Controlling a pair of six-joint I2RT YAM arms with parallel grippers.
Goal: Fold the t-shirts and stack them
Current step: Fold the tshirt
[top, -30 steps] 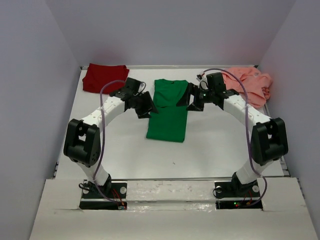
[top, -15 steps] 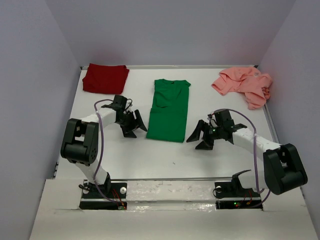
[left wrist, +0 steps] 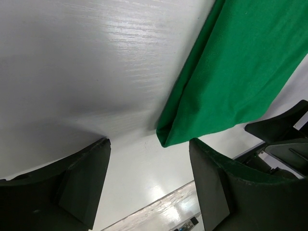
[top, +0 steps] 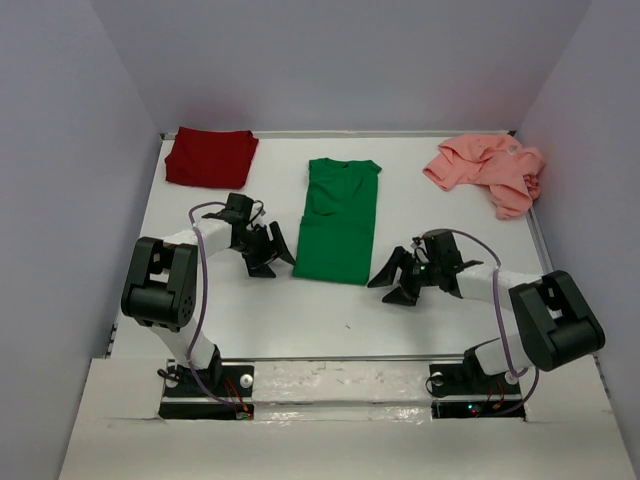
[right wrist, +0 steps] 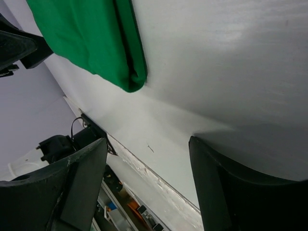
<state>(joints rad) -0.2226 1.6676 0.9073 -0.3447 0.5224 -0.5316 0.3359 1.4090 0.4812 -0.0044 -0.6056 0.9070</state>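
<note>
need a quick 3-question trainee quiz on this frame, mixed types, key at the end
1. Which t-shirt's near end lies between the left claw and the right claw?
2. True or false: both claws are shut on cloth.
3. The salmon pink t-shirt at the far right is: A) folded flat, B) crumpled, C) stacked on another shirt.

Key
1. The green t-shirt.
2. False: both are open and hold nothing.
3. B
</note>
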